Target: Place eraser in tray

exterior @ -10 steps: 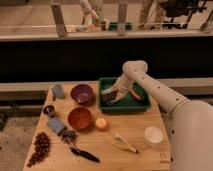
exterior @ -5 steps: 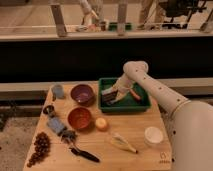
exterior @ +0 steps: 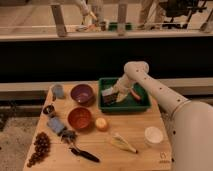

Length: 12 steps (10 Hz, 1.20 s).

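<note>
Small two-layer eraser [exterior: 108, 95], pale grey-blue over dark brown, seen inside shallow dark-green plastic tray [exterior: 144, 106], at its left end. Tray set by far edge of light wooden table [exterior: 136, 122], toward right corner. Gripper [exterior: 119, 93] positioned inside tray, just beside eraser; whether clenched or released cannot be told. Two round bowls counted: purple bowl [exterior: 82, 93], red-brown bowl [exterior: 79, 118]. One white cup [exterior: 153, 135] near right edge. Dark wall behind.

site: was an office-like workspace | cues: office chair [exterior: 176, 8], people's legs [exterior: 148, 9], railing [exterior: 59, 21] at frame top; wooden counter [exterior: 131, 131] below | gripper [exterior: 114, 94]: sat in tray [exterior: 143, 104], centre
</note>
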### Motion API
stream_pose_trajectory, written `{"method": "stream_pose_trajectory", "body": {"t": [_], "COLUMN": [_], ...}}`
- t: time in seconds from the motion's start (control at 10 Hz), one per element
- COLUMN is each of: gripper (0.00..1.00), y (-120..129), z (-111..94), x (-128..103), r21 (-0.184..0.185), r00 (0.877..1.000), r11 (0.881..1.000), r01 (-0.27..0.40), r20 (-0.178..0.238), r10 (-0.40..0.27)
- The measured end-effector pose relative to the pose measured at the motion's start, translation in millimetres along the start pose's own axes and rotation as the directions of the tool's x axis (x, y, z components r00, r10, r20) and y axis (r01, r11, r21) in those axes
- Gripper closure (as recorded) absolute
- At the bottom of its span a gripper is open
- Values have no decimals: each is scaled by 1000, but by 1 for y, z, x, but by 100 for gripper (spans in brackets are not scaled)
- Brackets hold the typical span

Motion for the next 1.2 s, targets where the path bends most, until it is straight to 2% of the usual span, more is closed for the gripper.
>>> {"method": "stream_pose_trajectory", "body": {"t": [0.4,1.2], "gripper": [20,20], "y": [-1,-2], "z": [1,1], "x": [3,2], "r21": [-12,-14], "r00": [1000,1000], "r11": [1000,1000], "r01": [-7,-5], "r20": [-19,-20], "r10": [7,5]}}
